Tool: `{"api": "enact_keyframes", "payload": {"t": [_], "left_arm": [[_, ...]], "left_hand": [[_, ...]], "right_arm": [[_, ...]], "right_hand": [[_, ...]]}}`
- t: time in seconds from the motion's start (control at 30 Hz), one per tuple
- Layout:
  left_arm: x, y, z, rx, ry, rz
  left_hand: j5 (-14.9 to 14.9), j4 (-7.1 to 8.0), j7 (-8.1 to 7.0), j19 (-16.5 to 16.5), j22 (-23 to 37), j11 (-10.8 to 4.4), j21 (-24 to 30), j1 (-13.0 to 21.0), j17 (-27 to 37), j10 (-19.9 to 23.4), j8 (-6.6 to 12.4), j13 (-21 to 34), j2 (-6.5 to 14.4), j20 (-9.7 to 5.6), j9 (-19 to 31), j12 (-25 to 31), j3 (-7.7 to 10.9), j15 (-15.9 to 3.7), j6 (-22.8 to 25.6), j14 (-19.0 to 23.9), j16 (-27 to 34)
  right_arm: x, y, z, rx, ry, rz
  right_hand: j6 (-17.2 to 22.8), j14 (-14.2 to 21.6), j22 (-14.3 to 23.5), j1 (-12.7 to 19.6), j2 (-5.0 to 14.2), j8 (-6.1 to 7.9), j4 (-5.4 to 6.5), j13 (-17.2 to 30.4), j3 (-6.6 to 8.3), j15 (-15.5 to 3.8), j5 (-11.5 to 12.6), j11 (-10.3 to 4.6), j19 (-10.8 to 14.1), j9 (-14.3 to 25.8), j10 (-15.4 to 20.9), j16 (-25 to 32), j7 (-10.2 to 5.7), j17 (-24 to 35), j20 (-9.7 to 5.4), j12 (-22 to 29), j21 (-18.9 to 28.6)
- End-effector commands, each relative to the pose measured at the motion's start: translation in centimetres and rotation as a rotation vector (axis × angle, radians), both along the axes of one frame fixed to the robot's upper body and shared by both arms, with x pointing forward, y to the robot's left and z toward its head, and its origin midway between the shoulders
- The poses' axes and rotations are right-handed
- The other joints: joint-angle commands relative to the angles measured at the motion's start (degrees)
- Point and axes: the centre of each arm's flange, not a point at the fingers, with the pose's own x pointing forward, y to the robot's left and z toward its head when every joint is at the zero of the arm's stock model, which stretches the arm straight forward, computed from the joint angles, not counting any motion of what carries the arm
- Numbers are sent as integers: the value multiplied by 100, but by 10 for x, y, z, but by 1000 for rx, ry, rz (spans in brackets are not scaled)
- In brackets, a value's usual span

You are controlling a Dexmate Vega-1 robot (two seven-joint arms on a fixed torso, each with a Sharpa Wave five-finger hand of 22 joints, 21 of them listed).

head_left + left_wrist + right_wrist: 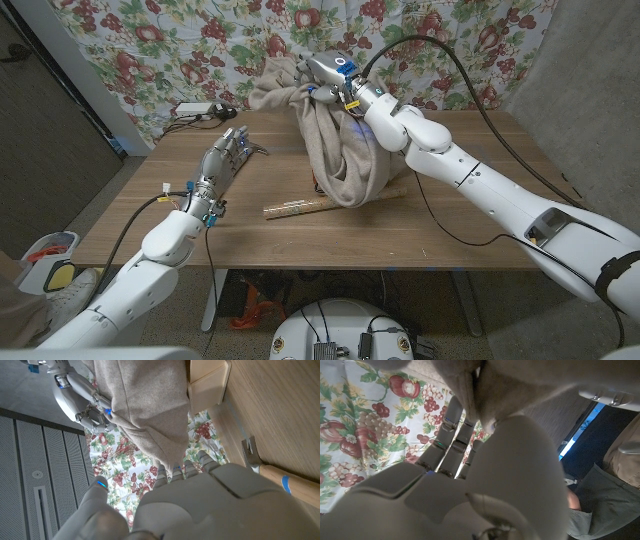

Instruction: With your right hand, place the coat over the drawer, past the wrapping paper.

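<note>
Floral fruit-print curtain [150, 45] spans the back wall. Wooden table [500, 190] stands before it. Dark panel [45, 130] at the room's left side; grey wall [590, 130] on the right. White power strip [195, 109] near the table's far left corner.

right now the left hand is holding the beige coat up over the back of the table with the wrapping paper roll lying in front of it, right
Not quite: the right hand holds the beige coat up, not the left. The head view shows it. The left hand sits apart near the table's left side, holding nothing. The wrapping paper roll does lie in front of the coat.
</note>
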Motion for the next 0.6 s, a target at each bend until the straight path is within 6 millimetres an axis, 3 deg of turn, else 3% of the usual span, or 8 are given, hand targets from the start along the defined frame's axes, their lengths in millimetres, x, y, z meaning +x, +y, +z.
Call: {"api": "enact_keyframes", "payload": {"t": [0.03,0.6], "left_arm": [[-14,6,0,9,-13,21],[-36,13,4,2,-46,69]], "left_hand": [[19,-7,-32,7,16,8,7,-12,4,16,9,6,4,32,19,9,-13,43,20,-368,28],[18,-11,-19,12,15,23,7,-10,4,24,8,5,4,43,19,10,-16,58,24,-361,29]], "right_arm": [[22,8,-10,-4,58,-6],[47,19,-18,-8,150,-8]], "right_hand": [[-19,227,-9,22,-18,43,329,22,355,-597,46,-2,-27,7,-47,-19,-1,9,-718,43,56],[-33,225,-44,0,-22,55,337,21,377,-597,54,-11,-87,32,-58,-45,3,26,-704,42,141]]}}
